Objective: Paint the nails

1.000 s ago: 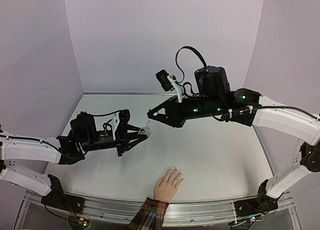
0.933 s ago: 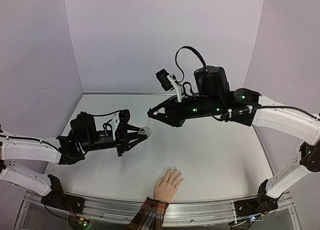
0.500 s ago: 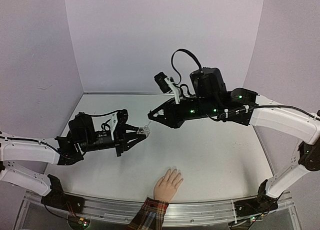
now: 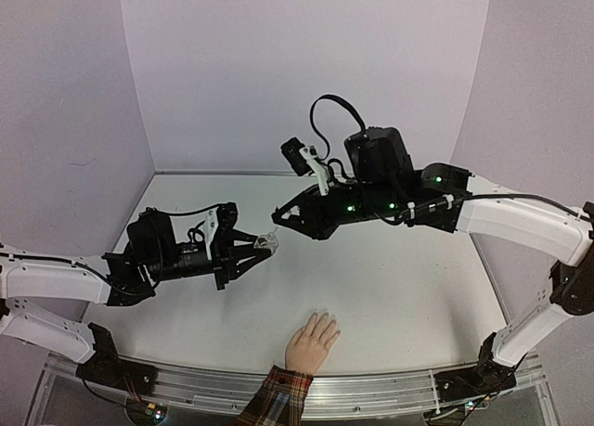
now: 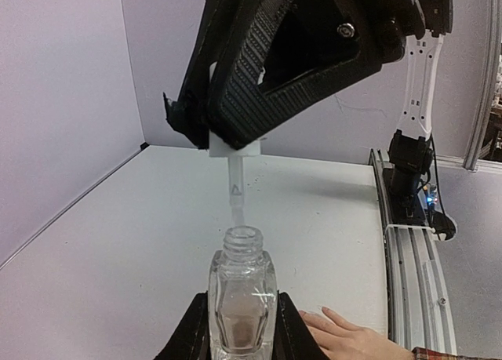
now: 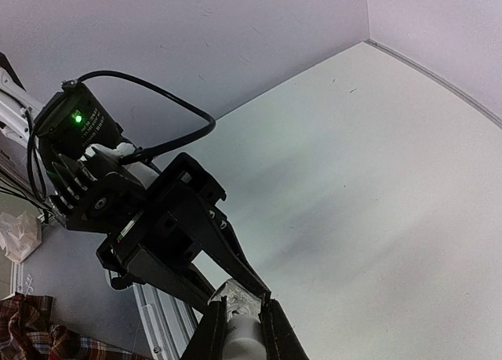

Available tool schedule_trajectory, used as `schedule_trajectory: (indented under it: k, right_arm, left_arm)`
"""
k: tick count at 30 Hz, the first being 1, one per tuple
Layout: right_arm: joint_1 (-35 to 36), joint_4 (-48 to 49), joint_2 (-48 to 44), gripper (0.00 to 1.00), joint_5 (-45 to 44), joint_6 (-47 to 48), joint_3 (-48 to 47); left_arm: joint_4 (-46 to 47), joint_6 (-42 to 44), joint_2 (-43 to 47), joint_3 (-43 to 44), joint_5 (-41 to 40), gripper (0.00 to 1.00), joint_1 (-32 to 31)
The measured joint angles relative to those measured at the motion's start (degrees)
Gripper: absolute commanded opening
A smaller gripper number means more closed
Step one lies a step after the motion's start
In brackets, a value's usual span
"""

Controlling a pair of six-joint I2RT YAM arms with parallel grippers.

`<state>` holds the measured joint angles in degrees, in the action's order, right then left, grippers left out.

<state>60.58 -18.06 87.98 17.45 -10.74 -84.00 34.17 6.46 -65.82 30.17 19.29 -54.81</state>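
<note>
The left jaws clench the small glass bottle (image 5: 242,297), slippery and breakable; the right jaws pinch its white cap (image 5: 234,144), brush (image 5: 235,195) at the neck. The nails (image 4: 325,317), on a hand (image 4: 313,342) flat near the table's (image 4: 418,287) front edge, want only featherlight strokes.

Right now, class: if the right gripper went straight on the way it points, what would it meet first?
Probably the open bottle in the left gripper; the brush held by the right gripper points at its mouth.
</note>
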Motion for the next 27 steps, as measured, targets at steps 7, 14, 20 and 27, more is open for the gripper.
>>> schedule_trajectory:
  k: [7, 14, 20, 27]
  right_arm:
    - [0.08, -0.21, 1.17, 0.00, 0.02, 0.15, -0.49]
    - [0.65, -0.54, 1.92, 0.00, 0.22, 0.22, -1.29]
    - [0.88, -1.29, 2.93, 0.00, 0.87, 0.33, -1.52]
    - [1.03, -3.24, 5.05, 0.00, 2.34, 1.03, -3.81]
  left_arm:
    - [-0.03, 0.00, 0.00, 0.00, -0.04, 0.00, 0.00]
    - [-0.01, 0.00, 0.19, 0.00, -0.04, 0.00, 0.00]
    - [-0.09, 0.00, 0.55, 0.00, -0.44, 0.00, 0.00]
    - [-0.79, -0.01, 1.11, 0.00, -0.48, 0.00, -0.04]
